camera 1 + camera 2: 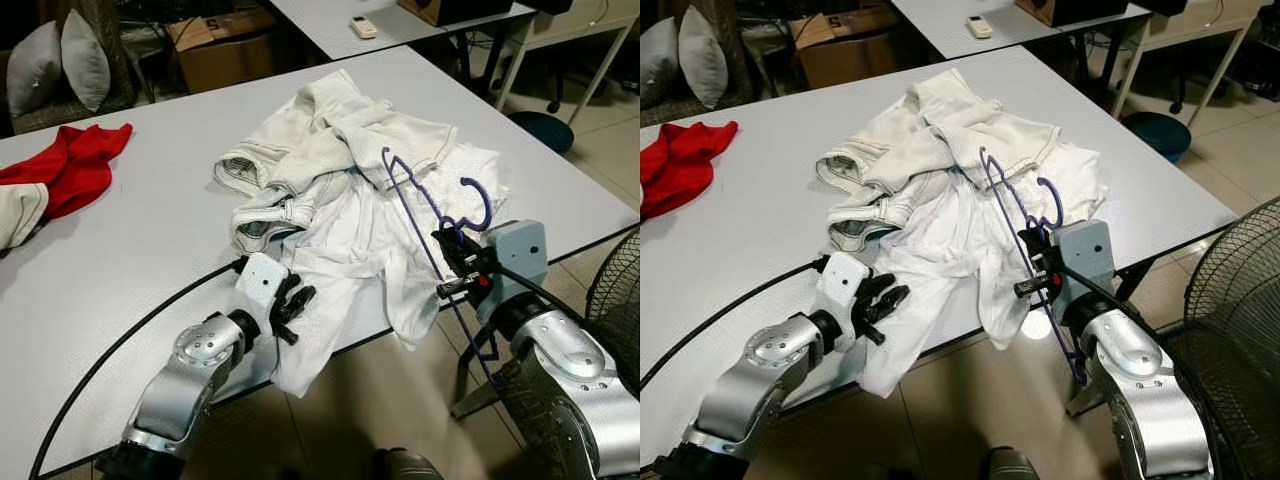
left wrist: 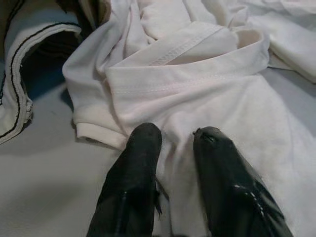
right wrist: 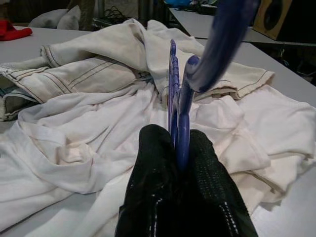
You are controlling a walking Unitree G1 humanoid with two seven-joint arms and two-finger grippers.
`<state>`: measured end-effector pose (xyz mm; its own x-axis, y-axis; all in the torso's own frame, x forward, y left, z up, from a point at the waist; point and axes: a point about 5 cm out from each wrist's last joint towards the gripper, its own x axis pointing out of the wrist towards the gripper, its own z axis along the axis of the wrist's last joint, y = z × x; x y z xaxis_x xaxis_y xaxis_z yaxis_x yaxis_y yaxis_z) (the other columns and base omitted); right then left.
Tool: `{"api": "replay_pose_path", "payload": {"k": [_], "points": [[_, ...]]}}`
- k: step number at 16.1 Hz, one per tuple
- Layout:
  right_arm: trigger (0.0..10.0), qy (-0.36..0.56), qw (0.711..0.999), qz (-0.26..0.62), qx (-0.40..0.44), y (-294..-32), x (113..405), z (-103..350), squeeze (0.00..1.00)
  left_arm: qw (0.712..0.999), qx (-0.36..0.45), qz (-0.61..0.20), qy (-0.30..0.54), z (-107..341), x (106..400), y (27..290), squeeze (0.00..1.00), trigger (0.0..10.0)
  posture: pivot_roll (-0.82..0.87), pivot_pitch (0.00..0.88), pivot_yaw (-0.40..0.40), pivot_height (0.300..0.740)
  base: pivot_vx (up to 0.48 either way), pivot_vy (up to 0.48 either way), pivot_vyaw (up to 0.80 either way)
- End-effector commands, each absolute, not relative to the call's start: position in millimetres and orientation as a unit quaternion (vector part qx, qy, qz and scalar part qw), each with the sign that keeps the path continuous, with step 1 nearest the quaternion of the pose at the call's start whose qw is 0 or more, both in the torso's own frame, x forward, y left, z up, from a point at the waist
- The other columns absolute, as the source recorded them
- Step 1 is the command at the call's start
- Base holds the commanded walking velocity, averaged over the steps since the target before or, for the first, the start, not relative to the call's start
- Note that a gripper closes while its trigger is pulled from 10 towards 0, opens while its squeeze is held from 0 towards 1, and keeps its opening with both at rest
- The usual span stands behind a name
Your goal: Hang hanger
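Right gripper (image 1: 455,262) clamped on the purple hanger (image 1: 432,215), its two black fingers (image 3: 153,168) pressed together with the hanger's thin plastic body between them, as the right wrist view shows edge-on. The hanger stands tilted over the near right part of the table (image 1: 150,230): its hook (image 1: 478,205) curls up just above the gripper, one end reaches up and away over the heap of white clothes (image 1: 340,170), and the other end runs down past the table's near edge beside the silver right arm (image 1: 575,380). The hanger carries no garment. Left gripper (image 1: 288,305) at the near edge of the table, its fingers (image 2: 133,182) slightly apart, resting on the white shirt (image 1: 340,270) with a fold of cloth lying between them; whether they pinch it cannot be told. The shirt spreads from the heap toward the robot, and part of it hangs over the table's near edge between the two arms. Behind it lie bunched off-white pieces with dark stitched hems. A black cable (image 1: 130,335) curves across the table to the left wrist. Far left on the table: a red cloth (image 1: 75,165), well apart from the heap. Beyond the table: grey cushions (image 1: 60,60), a cardboard box (image 1: 215,45), and a second table bearing a remote (image 1: 363,27). At the right edge, on the tiled floor, a fan's (image 1: 1240,300) wire grille.
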<state>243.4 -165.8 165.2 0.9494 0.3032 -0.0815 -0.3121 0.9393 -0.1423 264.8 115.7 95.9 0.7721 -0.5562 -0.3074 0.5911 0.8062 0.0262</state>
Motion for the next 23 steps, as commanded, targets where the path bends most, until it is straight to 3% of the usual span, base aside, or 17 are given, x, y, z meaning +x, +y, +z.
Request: {"api": "replay_pose_path", "payload": {"k": [1, 9, 14, 16, 17, 19, 20, 23], "points": [[10.0, 0.019, 0.983, 0.161, -0.082, -164.1, 244.2, 167.8, 0.00, 0.939, 0.061, -0.308, 0.143, 94.7, 264.0, 116.4, 0.00, 0.0, -0.22, 0.043, 0.072, 0.740, 0.000, 0.000, 0.00], [10.0, 0.021, 0.983, 0.160, -0.083, -164.1, 243.2, 166.1, 0.00, 0.936, 0.045, -0.327, 0.122, 97.5, 263.5, 114.0, 0.00, 0.0, -0.22, 0.035, 0.079, 0.740, 0.000, 0.000, 0.00], [10.0, 0.013, 0.985, 0.154, -0.078, -164.8, 245.4, 167.6, 0.00, 0.929, -0.038, -0.364, 0.058, 120.1, 260.8, 109.8, 0.00, 0.0, -0.21, 0.034, 0.072, 0.740, 0.000, 0.000, 0.00], [10.0, 0.012, 0.985, 0.152, -0.077, -165.2, 246.5, 167.9, 0.00, 0.930, -0.029, -0.360, 0.064, 119.5, 261.2, 113.7, 0.00, 0.0, -0.21, 0.033, 0.070, 0.740, 0.000, 0.000, 0.00], [10.0, 0.012, 0.985, 0.154, -0.077, -164.4, 246.7, 167.7, 0.00, 0.938, 0.022, -0.339, 0.072, 114.0, 263.6, 118.1, 0.00, 0.0, -0.21, 0.033, 0.070, 0.740, 0.000, 0.000, 0.00], [10.0, 0.012, 0.985, 0.155, -0.077, -163.7, 246.9, 167.4, 0.00, 0.941, 0.037, -0.328, 0.079, 110.8, 265.0, 120.2, 0.00, 10.0, -0.21, 0.032, 0.069, 0.740, 0.000, 0.000, 0.00], [10.0, 0.012, 0.985, 0.155, -0.077, -163.4, 246.8, 167.4, 0.00, 0.940, 0.033, -0.332, 0.075, 111.5, 264.6, 120.0, 1.00, 10.0, -0.21, 0.033, 0.071, 0.740, 0.000, 0.000, 0.00], [10.0, 0.013, 0.985, 0.155, -0.078, -163.2, 245.2, 166.7, 0.00, 0.942, 0.045, -0.321, 0.084, 108.5, 266.3, 123.9, 1.00, 10.0, -0.21, 0.036, 0.075, 0.740, 0.000, 0.000, 0.00]]}}
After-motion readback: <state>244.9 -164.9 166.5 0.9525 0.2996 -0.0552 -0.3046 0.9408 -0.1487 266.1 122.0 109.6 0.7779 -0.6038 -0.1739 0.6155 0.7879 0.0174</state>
